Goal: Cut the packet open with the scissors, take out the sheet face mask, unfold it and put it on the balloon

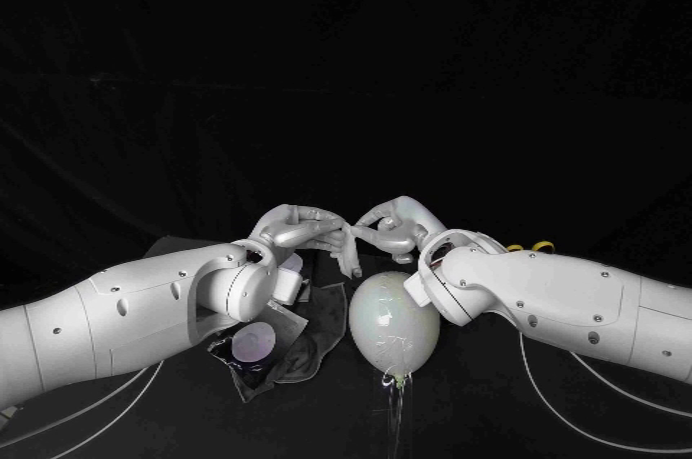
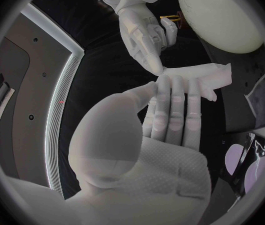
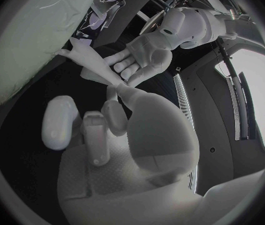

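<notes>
In the frame's middle, above the balloon (image 1: 392, 324), the left hand (image 1: 296, 229) is holding the folded sheet mask (image 2: 204, 74). The right hand (image 1: 392, 222) is touching its end, grip unclear. It is probably limp and fragile, so pinch the corners.

You'll see the pale oval balloon (image 1: 392, 319) is smooth, glossy rubber, the white folded sheet mask (image 2: 201, 77) soft, matt cloth, the dark packet (image 1: 263, 345) shiny foil, the silver left robot hand (image 2: 170, 120) satin-smooth with a dotted palm, and the black desk (image 1: 462, 409) matt

The left arm (image 1: 130, 319) covers part of the packet (image 1: 260, 344), and the right arm (image 1: 562, 294) hides the scissors (image 1: 541, 246) except their yellow handles.
</notes>
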